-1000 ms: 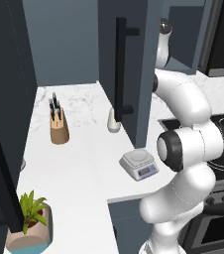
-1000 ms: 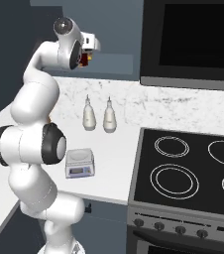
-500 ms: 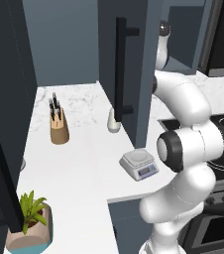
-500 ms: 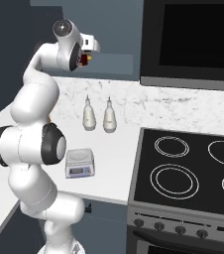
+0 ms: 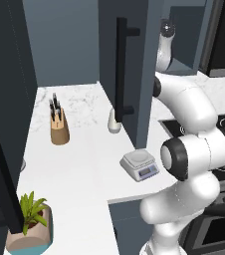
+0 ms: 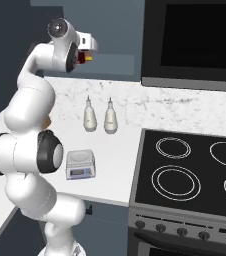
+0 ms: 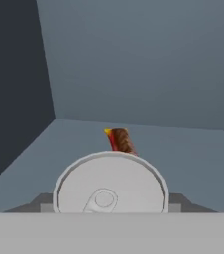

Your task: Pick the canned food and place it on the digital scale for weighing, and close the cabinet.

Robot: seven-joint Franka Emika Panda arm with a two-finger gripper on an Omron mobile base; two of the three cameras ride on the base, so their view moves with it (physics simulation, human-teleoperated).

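Hand view: the can (image 7: 109,183) sits directly ahead of the camera at 6 o'clock, its silvery top with pull tab facing the lens, a separate brown-and-red object showing at 12 o'clock above it. It lies inside the cabinet (image 7: 143,59), with blue-grey floor and back wall beyond and a darker side wall at 9 o'clock. Grey shapes flank the can at 3 and 9 o'clock, likely the fingers. Judgement: the jaws appear clenched around the can, though the contact itself is cut off at the frame's bottom.

Right base view: the gripper (image 6: 85,50) is raised high at 11 o'clock with a red object at its tip, consistent with the can (image 6: 80,56) being held at shelf height. The scale (image 6: 80,164) rests on the counter (image 6: 117,165) well below, near its front edge, platform bare. Two white bottles (image 6: 99,116) stand behind it against the backsplash.

Left base view: the cabinet door (image 5: 127,74) stands open, its black bar handle (image 5: 120,69) facing the camera, its lower edge above the scale (image 5: 141,165). The door edge lies close beside the arm, so room for withdrawal is narrow. Open counter lies at 9 o'clock, bounded by a knife block (image 5: 58,127) and potted plant (image 5: 30,224).
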